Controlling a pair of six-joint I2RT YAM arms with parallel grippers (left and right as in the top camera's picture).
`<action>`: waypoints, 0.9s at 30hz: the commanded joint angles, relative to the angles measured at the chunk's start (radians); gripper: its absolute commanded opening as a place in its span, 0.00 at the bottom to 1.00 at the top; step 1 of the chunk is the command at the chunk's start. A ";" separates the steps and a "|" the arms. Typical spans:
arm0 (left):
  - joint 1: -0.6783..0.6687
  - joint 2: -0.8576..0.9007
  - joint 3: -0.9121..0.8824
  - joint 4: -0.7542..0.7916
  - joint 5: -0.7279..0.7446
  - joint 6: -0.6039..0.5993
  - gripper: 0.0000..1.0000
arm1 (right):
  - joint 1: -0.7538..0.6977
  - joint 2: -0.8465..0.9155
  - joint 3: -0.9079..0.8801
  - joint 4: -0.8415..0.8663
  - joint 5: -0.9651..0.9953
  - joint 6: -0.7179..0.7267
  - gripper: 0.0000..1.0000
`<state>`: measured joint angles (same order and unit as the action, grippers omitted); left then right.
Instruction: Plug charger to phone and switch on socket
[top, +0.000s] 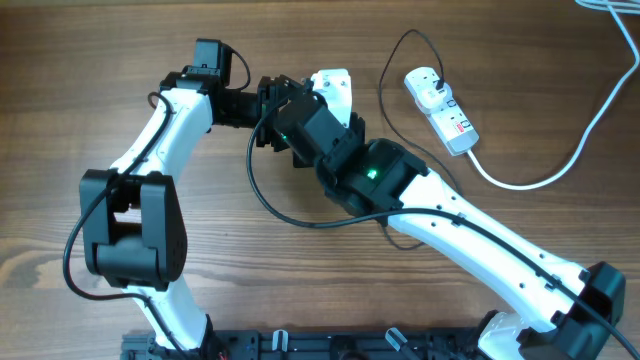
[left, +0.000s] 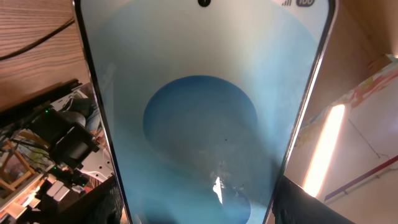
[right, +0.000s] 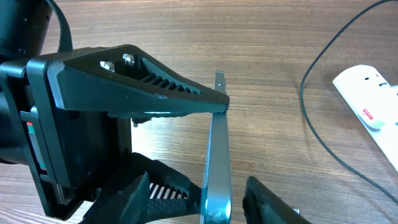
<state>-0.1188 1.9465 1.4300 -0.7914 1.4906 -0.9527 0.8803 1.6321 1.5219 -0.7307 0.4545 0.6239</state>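
The phone (left: 199, 112) fills the left wrist view, its turquoise screen with a darker oval facing the camera. My left gripper (left: 199, 208) is shut on its long edges and holds it above the table. In the right wrist view the phone (right: 217, 149) shows edge-on, clamped by the left fingers. My right gripper (right: 196, 190) is open, one finger on each side of the phone's near end, with a gap on both sides. Overhead, both grippers (top: 268, 105) (top: 287, 125) meet and hide the phone. The charger cable (top: 270, 205) (right: 323, 124) loops on the table; its tip is hidden. The socket (top: 445, 105) (right: 373, 99) lies to the right.
The socket's thick white cord (top: 580, 140) curves off to the upper right. A white plug (top: 428, 85) sits in the socket's far end. The black cable passes under my right arm (top: 450, 225). A black rail (top: 330, 345) runs along the table's front edge.
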 joint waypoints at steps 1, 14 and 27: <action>-0.004 -0.032 0.018 0.003 0.046 0.006 0.66 | -0.008 0.014 0.017 0.005 0.024 0.008 0.48; -0.004 -0.032 0.018 0.003 0.064 0.006 0.66 | -0.008 0.014 0.017 0.011 0.027 0.016 0.25; -0.003 -0.032 0.018 0.019 0.072 0.006 0.68 | -0.008 0.014 0.017 0.005 0.032 0.101 0.05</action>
<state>-0.1169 1.9465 1.4300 -0.7753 1.5055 -0.9527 0.8700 1.6325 1.5219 -0.7353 0.4770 0.6662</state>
